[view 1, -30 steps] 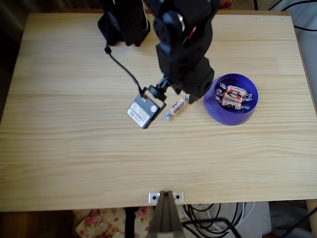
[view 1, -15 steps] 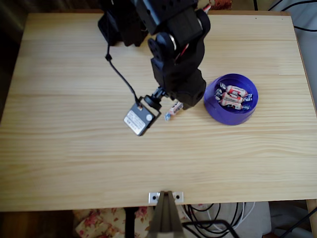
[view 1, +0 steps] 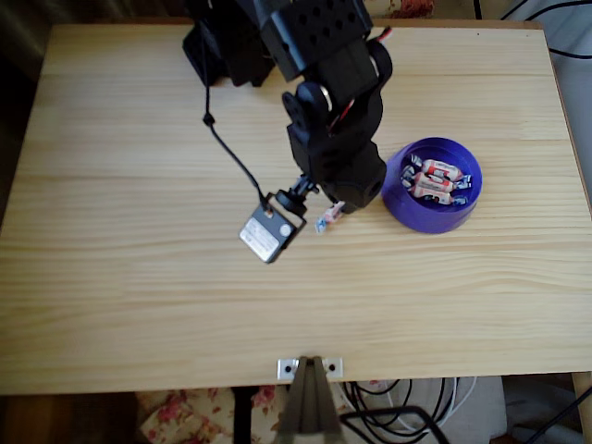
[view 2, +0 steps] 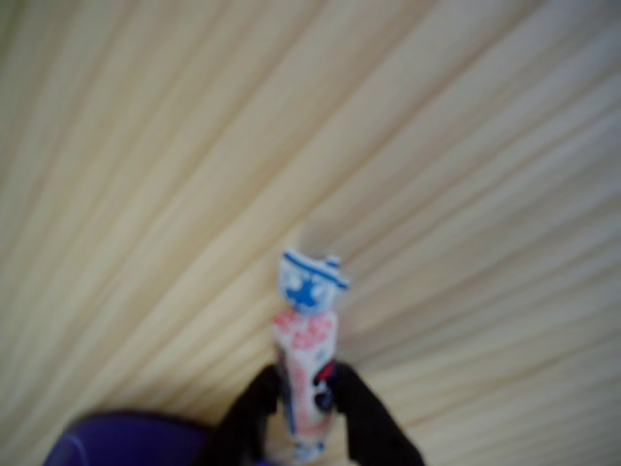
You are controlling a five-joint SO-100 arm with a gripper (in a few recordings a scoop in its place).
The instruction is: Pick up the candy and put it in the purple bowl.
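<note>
The claw [view 2: 303,413] is clamped on the candy [view 2: 307,349], just left of the purple bowl [view 1: 433,211]. Pickup looks secured; next it must lift and carry right over the rim.

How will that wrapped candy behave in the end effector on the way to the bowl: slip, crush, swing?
In the wrist view the end effector pinches the candy at its middle, so it probably holds. The wrapper looks glossy, so it might slide or pivot. Its twisted end looks thin and likely floppy. The purple bowl is near.
</note>
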